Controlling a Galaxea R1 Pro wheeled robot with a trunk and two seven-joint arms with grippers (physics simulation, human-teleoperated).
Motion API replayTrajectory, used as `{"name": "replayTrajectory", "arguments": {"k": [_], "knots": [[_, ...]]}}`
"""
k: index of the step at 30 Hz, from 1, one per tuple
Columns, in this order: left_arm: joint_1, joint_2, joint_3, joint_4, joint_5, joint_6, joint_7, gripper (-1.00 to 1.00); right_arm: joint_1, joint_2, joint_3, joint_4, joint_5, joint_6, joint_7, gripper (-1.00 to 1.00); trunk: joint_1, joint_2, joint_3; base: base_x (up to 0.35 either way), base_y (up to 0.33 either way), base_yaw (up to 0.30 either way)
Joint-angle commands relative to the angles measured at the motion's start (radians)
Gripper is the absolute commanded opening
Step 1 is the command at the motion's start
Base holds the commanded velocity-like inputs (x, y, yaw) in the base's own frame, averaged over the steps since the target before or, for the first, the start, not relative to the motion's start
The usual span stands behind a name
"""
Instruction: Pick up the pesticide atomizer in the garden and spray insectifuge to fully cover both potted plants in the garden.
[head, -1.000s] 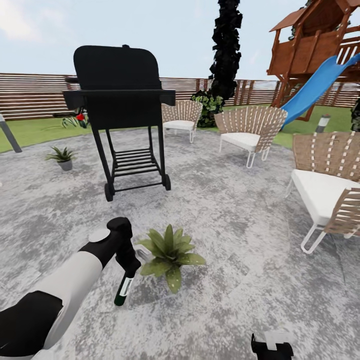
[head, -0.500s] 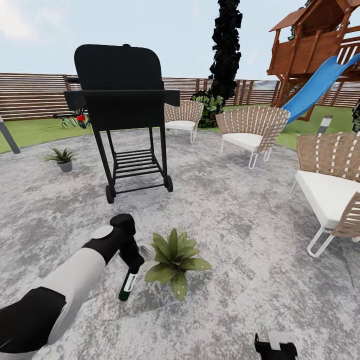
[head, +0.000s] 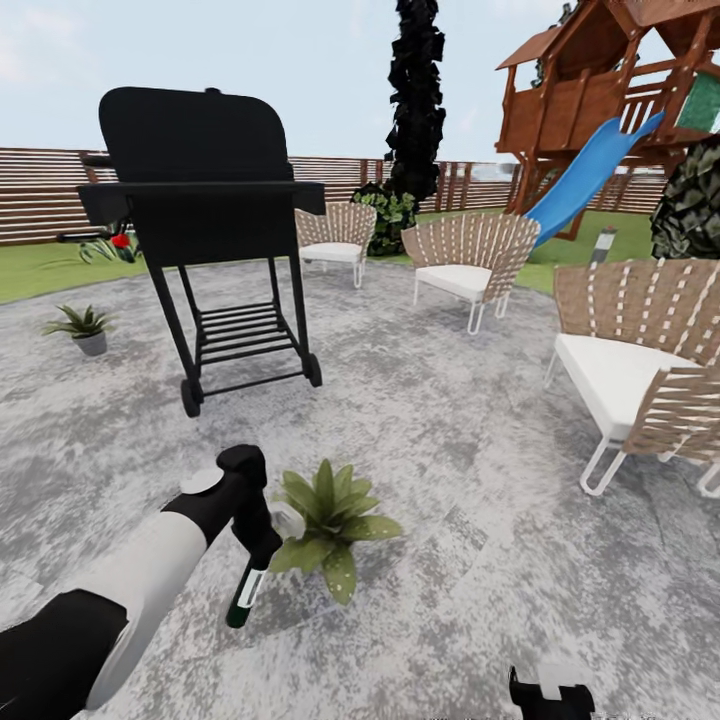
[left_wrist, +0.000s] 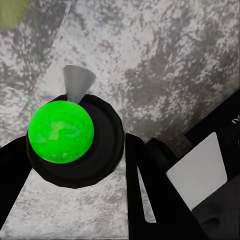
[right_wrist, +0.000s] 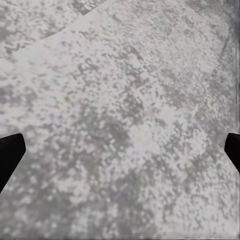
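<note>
My left gripper (head: 258, 550) is shut on the pesticide atomizer (head: 243, 592), a dark bottle with a white band that hangs pointing down at the paving. It hangs just left of the near potted plant (head: 327, 515), close to its leaves. In the left wrist view the atomizer (left_wrist: 61, 131) shows end-on as a green disc in a black ring between my dark fingers (left_wrist: 150, 200). The second potted plant (head: 82, 326) stands far left on the paving, beyond the grill. My right gripper (head: 545, 692) hangs low at the view's bottom edge, open over bare paving (right_wrist: 120, 125).
A black grill on wheels (head: 205, 210) stands ahead of the near plant. Woven chairs (head: 462, 262) with white cushions (head: 625, 375) ring the right side. A wooden play tower with a blue slide (head: 585, 175) and the slat fence (head: 40, 190) close the back.
The whole view has swung right, so everything has slid left in the picture. My left arm keeps the atomizer beside the near plant, slightly lower in the frame.
</note>
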Motion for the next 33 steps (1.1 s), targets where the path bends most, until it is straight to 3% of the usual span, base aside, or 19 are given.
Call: {"name": "replayTrajectory", "arguments": {"k": [1,4,8,17,23,28,33], "knots": [[0.017,0.006,-0.002,-0.001,-0.009,0.01,-0.008,-1.0,-0.001,0.0,0.001,0.001,0.01,0.001,-0.009,1.0,0.0,0.0,-0.001,0.0,0.015,-0.19],[0.064,0.025,0.0,0.0,-0.01,0.009,-0.006,-1.0,-0.001,0.001,0.002,0.001,0.01,0.001,-0.009,1.0,0.0,0.0,-0.001,-0.014,0.031,-0.072],[0.081,0.048,0.003,0.0,-0.009,0.011,-0.005,-1.0,-0.001,0.002,0.003,0.001,0.01,0.001,-0.009,1.0,0.0,0.0,-0.001,-0.113,0.215,-0.01],[0.095,0.047,0.011,0.0,-0.008,0.013,0.003,-1.0,-0.001,0.006,0.001,0.0,0.01,0.001,-0.009,1.0,0.0,0.0,-0.005,0.086,0.296,-0.016],[0.117,0.034,0.005,-0.002,-0.008,0.013,0.021,-1.0,-0.001,0.008,-0.003,0.0,0.007,0.001,-0.009,1.0,0.0,0.0,-0.011,0.155,0.122,-0.197],[0.165,0.032,0.006,-0.003,0.003,0.013,0.102,-1.0,-0.001,0.001,-0.001,0.001,0.009,0.001,-0.01,1.0,0.0,0.0,-0.012,0.008,0.006,-0.094],[0.171,0.033,0.013,-0.016,0.004,0.014,0.116,-1.0,-0.001,0.0,0.001,0.003,0.011,0.001,-0.009,1.0,0.0,0.0,-0.012,0.0,0.0,-0.004]]}}
